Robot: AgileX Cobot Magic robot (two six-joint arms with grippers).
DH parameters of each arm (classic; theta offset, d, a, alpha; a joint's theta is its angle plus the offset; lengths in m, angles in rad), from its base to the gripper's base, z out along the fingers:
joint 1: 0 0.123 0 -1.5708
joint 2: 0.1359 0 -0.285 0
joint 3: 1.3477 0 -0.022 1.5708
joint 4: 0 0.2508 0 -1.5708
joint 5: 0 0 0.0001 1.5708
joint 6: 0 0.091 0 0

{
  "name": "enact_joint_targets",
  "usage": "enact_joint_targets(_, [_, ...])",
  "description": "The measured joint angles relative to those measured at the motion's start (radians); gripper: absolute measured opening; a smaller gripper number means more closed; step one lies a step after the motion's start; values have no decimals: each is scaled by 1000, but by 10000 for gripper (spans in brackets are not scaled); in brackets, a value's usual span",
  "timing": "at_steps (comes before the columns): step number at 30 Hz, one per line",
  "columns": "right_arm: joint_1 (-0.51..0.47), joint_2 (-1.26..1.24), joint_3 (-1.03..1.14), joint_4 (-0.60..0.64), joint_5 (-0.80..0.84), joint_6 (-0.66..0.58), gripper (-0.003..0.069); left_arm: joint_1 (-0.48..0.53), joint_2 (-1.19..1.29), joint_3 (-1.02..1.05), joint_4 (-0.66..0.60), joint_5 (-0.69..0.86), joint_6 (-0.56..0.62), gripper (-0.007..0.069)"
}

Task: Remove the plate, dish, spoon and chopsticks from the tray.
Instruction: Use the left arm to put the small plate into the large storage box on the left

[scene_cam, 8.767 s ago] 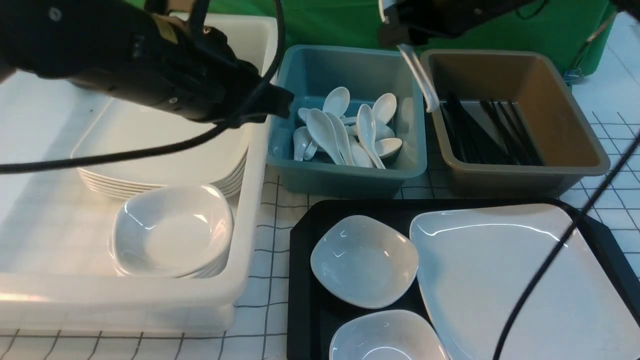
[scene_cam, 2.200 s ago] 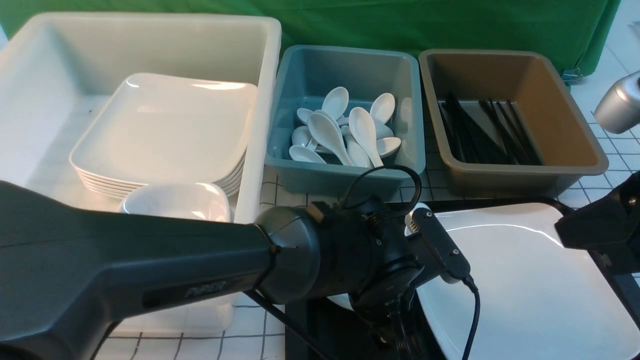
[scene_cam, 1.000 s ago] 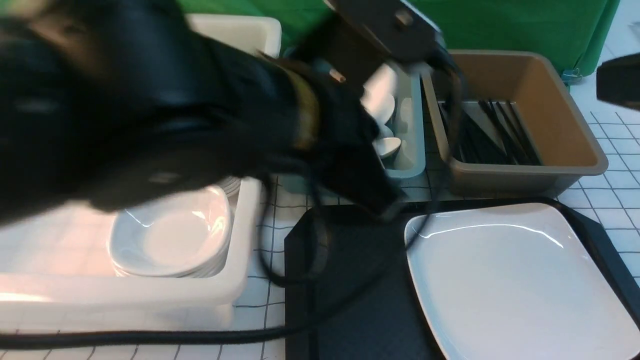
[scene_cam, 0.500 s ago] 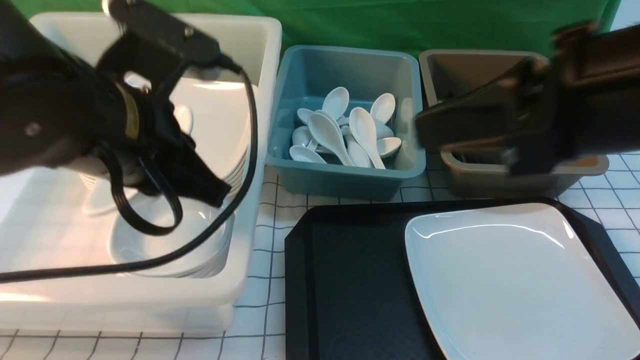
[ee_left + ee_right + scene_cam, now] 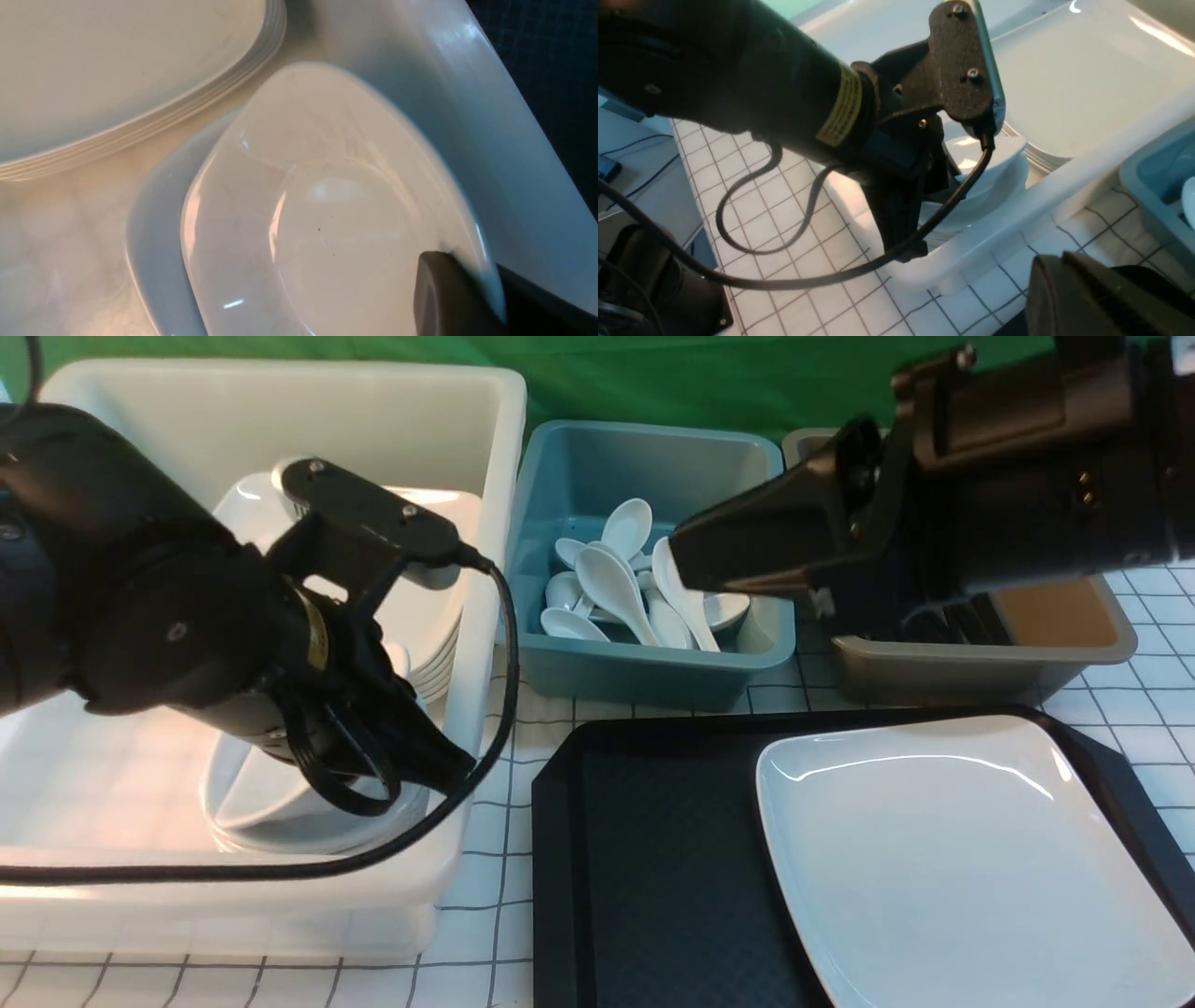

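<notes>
Spoons [image 5: 611,588] fill the blue tub [image 5: 644,677]; left tool [image 5: 460,298] clamps a dish [image 5: 327,210], right tool [image 5: 1078,280] together.

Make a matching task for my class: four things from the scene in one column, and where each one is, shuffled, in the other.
Things
1. large square plate
2. white spoons
3. dish at the left gripper
4. right gripper

Places
A. in the blue tub
B. in the air, shut on nothing
C. on the black tray
D. over the dish stack in the white bin

Pairs: 1-C, 2-A, 3-D, 4-B
</notes>
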Motion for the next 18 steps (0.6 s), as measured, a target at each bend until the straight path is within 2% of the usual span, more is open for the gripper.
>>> enact_joint_targets(2, [0, 5, -27, -47, 29, 33, 7, 0, 3, 0, 0, -2, 0, 63])
enact_joint_targets(4, [0, 21, -78, -145, 80, 104, 7, 0, 6, 0, 0, -6, 0, 122])
enact_joint_targets(7, [0, 35, -121, -229, 145, 156, 7, 0, 8, 0, 1, -9, 0, 233])
enact_joint_targets(13, [0, 37, -133, -284, 187, 173, 7, 0, 8, -87, -4, 44, 4, 489])
enact_joint_targets(16, [0, 36, -133, -321, 188, 183, 7, 0, 8, -166, -33, 78, 4, 546])
enact_joint_targets(18, [0, 29, -133, -382, 195, 196, 9, 0, 8, -213, -75, 82, 8, 556])
